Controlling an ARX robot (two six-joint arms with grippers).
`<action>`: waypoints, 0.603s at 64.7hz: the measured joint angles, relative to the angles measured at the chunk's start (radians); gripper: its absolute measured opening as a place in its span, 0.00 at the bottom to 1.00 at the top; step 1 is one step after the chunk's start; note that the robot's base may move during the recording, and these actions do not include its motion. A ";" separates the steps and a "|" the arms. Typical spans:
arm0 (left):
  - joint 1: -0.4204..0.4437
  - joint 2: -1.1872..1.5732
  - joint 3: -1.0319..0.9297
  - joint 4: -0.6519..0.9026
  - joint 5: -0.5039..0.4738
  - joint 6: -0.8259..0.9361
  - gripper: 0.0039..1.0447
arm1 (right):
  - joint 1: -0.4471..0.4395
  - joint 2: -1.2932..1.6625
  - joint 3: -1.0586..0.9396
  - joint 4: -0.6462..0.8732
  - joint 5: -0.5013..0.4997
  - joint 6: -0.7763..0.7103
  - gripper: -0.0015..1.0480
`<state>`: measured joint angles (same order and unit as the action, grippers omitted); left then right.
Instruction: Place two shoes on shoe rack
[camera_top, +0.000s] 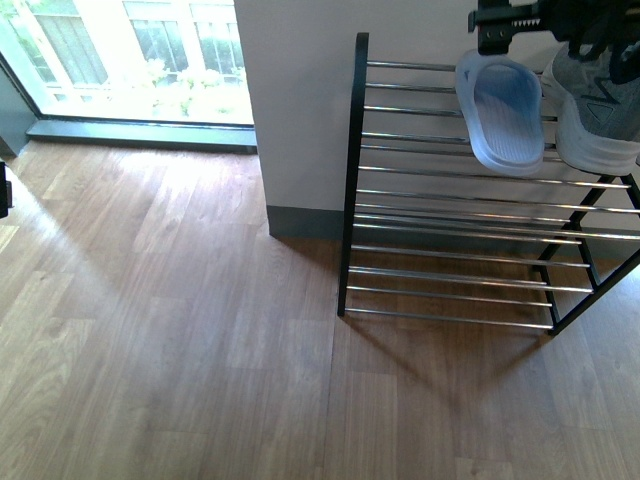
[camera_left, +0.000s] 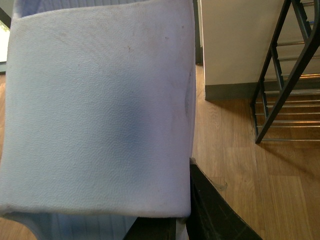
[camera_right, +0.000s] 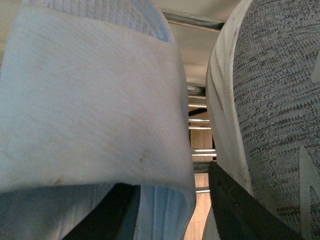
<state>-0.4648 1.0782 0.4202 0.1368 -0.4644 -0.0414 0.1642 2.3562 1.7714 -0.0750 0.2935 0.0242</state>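
- the wood floor (camera_top: 180, 330) fills most of the front view, with a white wall (camera_top: 300, 100) rising behind it.
- the shoe rack (camera_top: 450, 215) stands against that wall at the right. it has a black frame and shiny rods in several tiers.
- a grey sneaker (camera_top: 595, 110) with a thick white sole sits on the upper rods at the far right, partly cut off by the picture's edge.
- the first slipper (camera_top: 500, 115), pale blue, leans tilted on the same upper rods just beside the sneaker, its ribbed footbed facing out.
- the second slipper (camera_left: 100, 110), the same pale blue, hangs over the floor well apart from the rack. its strap fills the left wrist view.
- the right gripper (camera_top: 510, 25) is at the top end of the first slipper. one finger is under the strap and one is between slipper and sneaker, but the gripper is open, not clamping.
- the left gripper (camera_left: 190, 220) is closed on the second slipper.
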 joint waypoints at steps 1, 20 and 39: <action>0.000 0.000 0.000 0.000 0.000 0.000 0.02 | 0.001 -0.012 -0.013 0.008 -0.006 0.003 0.87; 0.000 0.000 0.000 0.000 0.000 0.000 0.02 | 0.025 -0.398 -0.505 0.365 -0.167 0.038 0.91; 0.000 0.000 0.000 0.000 0.000 0.000 0.02 | 0.006 -0.824 -1.010 0.649 -0.319 0.098 0.91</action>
<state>-0.4648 1.0782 0.4202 0.1368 -0.4644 -0.0414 0.1699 1.5318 0.7616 0.5743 -0.0257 0.1223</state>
